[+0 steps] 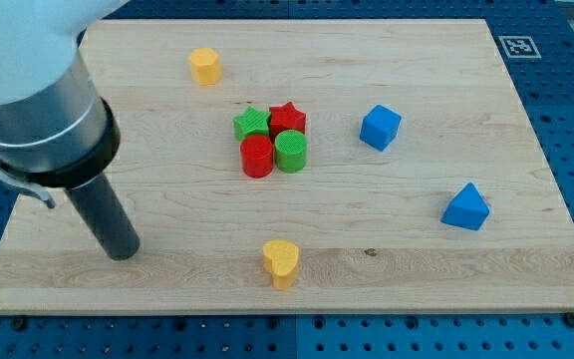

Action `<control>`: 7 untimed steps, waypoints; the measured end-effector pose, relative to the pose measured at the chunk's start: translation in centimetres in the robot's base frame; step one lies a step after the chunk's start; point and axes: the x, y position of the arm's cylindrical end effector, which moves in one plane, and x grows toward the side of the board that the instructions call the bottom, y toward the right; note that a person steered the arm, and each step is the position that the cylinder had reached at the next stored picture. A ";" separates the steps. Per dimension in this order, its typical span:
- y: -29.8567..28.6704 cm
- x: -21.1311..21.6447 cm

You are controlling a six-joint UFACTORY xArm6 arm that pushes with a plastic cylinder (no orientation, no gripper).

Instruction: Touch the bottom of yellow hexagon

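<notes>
Yellow hexagon (pixel 205 66) is located near the view's top, left of centre, standing alone on the wooden bench (pixel 417 249) and well apart from everything else. No claw is fitted, so nothing is open, shut or held; only a dark rod is seen, with my tip (pixel 123 254) planted near the view's left edge, low down, far below and left of the hexagon and touching no block. The hexagon is judged light, rigid plastic, likely to slide easily on the smooth wood, so a gentle contact on its lower face, the side toward the view's bottom, is advised; no grasp is possible, only a nudge. A clear lane is seen from the tip up to that face. A cluster sits mid-bench: green star (pixel 252 124), red star (pixel 288 118), red cylinder (pixel 257 156) and green cylinder (pixel 291 152), packed touching. A blue cube (pixel 380 128) and blue triangular block (pixel 465 208) lie to the view's right, a yellow heart (pixel 281 263) near the bottom. Around the bench, a blue perforated base (pixel 566 90) is visible, with a fiducial marker (pixel 516 46) at the top-right corner.
</notes>
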 end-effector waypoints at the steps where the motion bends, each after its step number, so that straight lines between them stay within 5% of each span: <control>1: -1.6 -0.6; 7: -9.4 -2.9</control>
